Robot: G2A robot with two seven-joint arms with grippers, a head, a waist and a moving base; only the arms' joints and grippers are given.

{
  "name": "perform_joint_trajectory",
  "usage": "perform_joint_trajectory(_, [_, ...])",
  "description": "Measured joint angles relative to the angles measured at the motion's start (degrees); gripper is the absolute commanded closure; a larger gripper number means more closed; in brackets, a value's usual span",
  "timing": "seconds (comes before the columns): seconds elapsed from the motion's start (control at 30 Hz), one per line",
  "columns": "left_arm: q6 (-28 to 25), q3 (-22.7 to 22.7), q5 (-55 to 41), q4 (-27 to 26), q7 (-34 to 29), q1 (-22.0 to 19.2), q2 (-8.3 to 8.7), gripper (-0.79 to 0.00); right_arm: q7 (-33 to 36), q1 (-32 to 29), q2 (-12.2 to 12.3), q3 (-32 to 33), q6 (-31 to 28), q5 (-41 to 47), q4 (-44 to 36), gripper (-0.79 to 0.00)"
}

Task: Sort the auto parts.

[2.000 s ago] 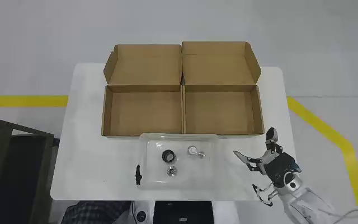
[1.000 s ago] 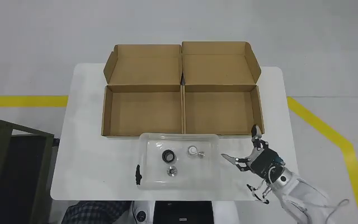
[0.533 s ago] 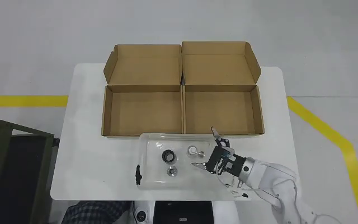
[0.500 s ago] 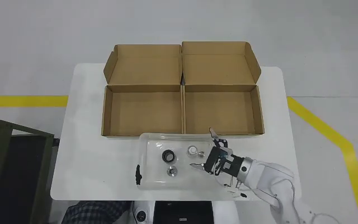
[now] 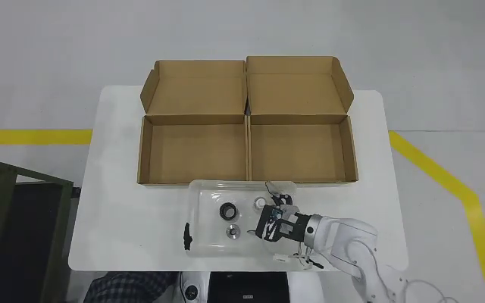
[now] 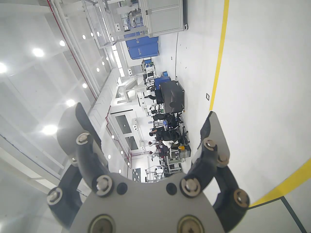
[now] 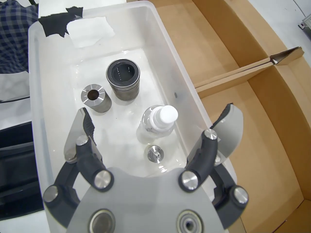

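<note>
- Right gripper [image 5: 264, 208] [image 7: 155, 112] is over the clear bin [image 5: 204, 193] [image 7: 41, 93], at the end away from the black tape patch [image 5: 186, 236] [image 7: 58, 22]
- Its jaws are wide apart with nothing gripped; in the wrist view one finger is over the bin floor and the other over the bin's wall on the box side
- Left gripper [image 6: 144, 111] points out at the room, jaws apart and empty
- All parts are inside the bin, none in a box
- Black bearing sleeve [image 5: 227, 210] [image 7: 123, 78] stands upright, mid-bin
- Steel bushing [image 5: 233, 231] [image 7: 96, 98] stands upright just beside the bearing, on the side away from the boxes, not touching it
- Small clear bottle with white cap [image 5: 261, 203] [image 7: 158, 122] sits between the spread fingers, close to the bin's box-side wall
- Small round metal piece [image 7: 155, 153] lies on the bin floor just beside the bottle, nearer the gripper's base
- Left cardboard box [image 5: 193, 151] and right cardboard box [image 5: 301, 151] are open, side by side along the bin's far long wall
- Bin and boxes are on a white table [image 5: 114, 197]
</note>
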Motion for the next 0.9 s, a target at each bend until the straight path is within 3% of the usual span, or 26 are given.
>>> perform_joint_trajectory(0.2, [0.0,0.0,0.0,0.0,0.0,0.0,0.0,-0.785,3.6,1.5,-0.1,-1.4,0.5,0.9,0.8,-0.754])
perform_joint_trajectory(0.37, [0.0,0.0,0.0,0.0,0.0,0.0,0.0,-0.785,5.0,2.3,-0.1,-1.9,0.9,1.7,1.9,-0.61])
perform_joint_trajectory(0.43, [0.0,0.0,0.0,0.0,0.0,0.0,0.0,-0.785,5.3,2.6,-0.1,-2.1,1.0,1.8,2.2,-0.483])
perform_joint_trajectory(0.8, [0.0,0.0,0.0,0.0,0.0,0.0,0.0,-0.785,6.8,3.7,0.0,-2.9,2.4,1.9,2.9,-0.302])
perform_joint_trajectory(0.83, [0.0,0.0,0.0,0.0,0.0,0.0,0.0,-0.785,7.0,3.8,0.0,-3.0,2.5,1.9,2.9,-0.262])
perform_joint_trajectory(0.9, [0.0,0.0,0.0,0.0,0.0,0.0,0.0,-0.785,7.2,4.1,0.0,-3.1,2.6,2.1,3.1,-0.099])
